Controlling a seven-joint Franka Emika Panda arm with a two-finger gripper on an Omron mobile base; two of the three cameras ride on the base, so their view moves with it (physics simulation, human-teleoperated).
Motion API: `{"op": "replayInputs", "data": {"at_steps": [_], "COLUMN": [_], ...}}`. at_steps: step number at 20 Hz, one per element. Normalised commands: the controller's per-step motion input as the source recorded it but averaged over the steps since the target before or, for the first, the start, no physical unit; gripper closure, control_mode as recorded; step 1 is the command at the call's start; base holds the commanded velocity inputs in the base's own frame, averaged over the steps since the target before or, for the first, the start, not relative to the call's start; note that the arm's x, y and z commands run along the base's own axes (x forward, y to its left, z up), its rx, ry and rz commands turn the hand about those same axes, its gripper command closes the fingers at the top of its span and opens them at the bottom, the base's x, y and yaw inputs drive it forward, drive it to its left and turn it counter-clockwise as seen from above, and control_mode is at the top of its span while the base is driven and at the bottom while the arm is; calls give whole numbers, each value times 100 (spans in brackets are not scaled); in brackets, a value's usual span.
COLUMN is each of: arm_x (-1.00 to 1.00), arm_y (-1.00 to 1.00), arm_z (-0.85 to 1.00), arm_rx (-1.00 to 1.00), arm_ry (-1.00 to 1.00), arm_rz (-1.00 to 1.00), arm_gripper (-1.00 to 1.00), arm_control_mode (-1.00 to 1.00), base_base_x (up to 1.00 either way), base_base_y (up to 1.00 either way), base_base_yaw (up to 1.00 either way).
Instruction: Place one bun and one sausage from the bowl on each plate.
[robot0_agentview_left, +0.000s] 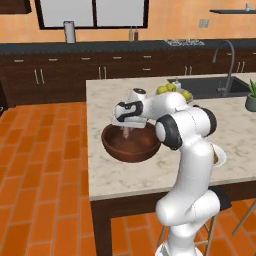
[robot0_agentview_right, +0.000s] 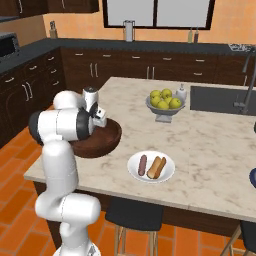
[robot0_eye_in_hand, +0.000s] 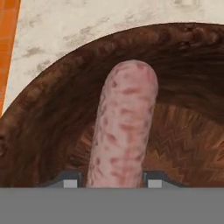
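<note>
A sausage (robot0_eye_in_hand: 123, 127) is clamped between the two fingertips of the gripper (robot0_eye_in_hand: 111, 180), which are seen at the bottom centre of the hand view pressed against either side of its lower end; the sausage runs up the middle of that frame, mottled pink, over the dark wooden inside of the bowl (robot0_eye_in_hand: 43, 122). In the left base view the gripper (robot0_agentview_left: 128, 131) is seen at centre frame, just above the bowl (robot0_agentview_left: 131, 145), with the pinkish sausage (robot0_agentview_left: 128, 133) hanging from it within the rim. The bowl is set on the pale marble island counter (robot0_agentview_left: 105, 100), near its left edge. In the right base view the bowl (robot0_agentview_right: 102, 141) is partly covered by the white arm at centre left. At lower centre of that view a white plate (robot0_agentview_right: 151, 167) is found on the counter, well apart from the bowl, and on it a second sausage (robot0_agentview_right: 142, 165) and a bun (robot0_agentview_right: 156, 167) are laid side by side, the sausage to the left. A grey pedestal bowl of yellow-green fruit (robot0_agentview_right: 164, 101) is placed at upper centre.
</note>
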Motion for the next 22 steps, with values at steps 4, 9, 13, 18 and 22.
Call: {"op": "replayInputs", "data": {"at_steps": [4, 9, 13, 18, 22], "arm_x": [-70, -69, -75, -64, -86], "arm_y": [-56, -49, -50, -40, -27], "arm_z": [86, 53, 27, 25, 1], "arm_rx": [-5, -13, -10, 0, -6], "arm_ry": [2, 12, 17, 13, 1], "arm_rz": [6, 8, 3, -3, -6], "arm_gripper": [100, 100, 100, 100, 100], "arm_control_mode": [-100, -100, -100, -100, -100], "base_base_x": [0, 0, 0, 0, 0], "base_base_y": [0, 0, 0, 0, 0], "base_base_yaw": [0, 0, 0, 0, 0]}}
